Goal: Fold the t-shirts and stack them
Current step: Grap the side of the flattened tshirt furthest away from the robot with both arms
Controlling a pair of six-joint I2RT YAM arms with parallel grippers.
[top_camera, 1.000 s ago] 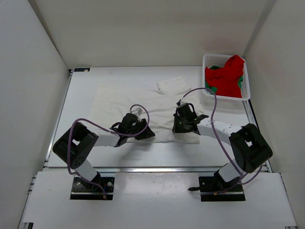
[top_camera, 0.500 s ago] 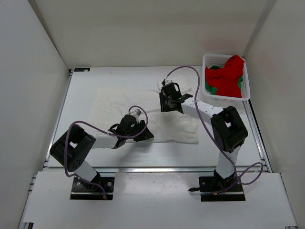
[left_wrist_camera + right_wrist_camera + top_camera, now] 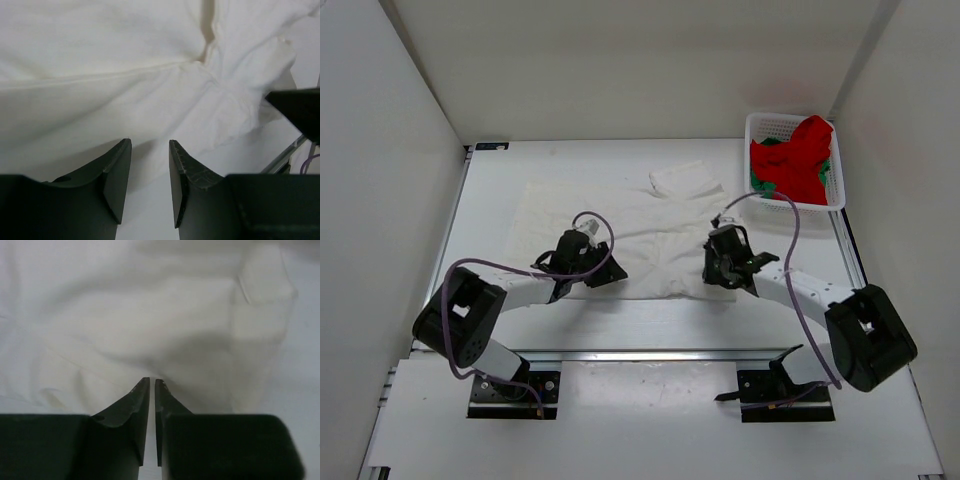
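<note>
**Item: t-shirt folding, status early.**

- White shirt (image 3: 640,225): lies at table (image 3: 500,200) centre, spread mostly flat and rumpled. One sleeve points to 12 o'clock. No finished fold is visible.
- Red shirt (image 3: 800,160): bunched in the basket (image 3: 750,130) at the table's 2 o'clock corner. Not yet taken out.
- Green shirt (image 3: 769,186): in the same basket, mostly buried under the red one, only scraps showing.
- Left gripper (image 3: 148,150): at the white shirt's 7 o'clock edge. Its jaws stand partly apart over the hem, with nothing gripped.
- Right gripper (image 3: 152,382): at the shirt's 5 o'clock edge, low over the cloth. Its jaws are nearly together, leaving a thin slit. No cloth is pinched.
- Stack: none exists.

Judged remaining: fold the white shirt, then fetch, fold and stack the other two.
</note>
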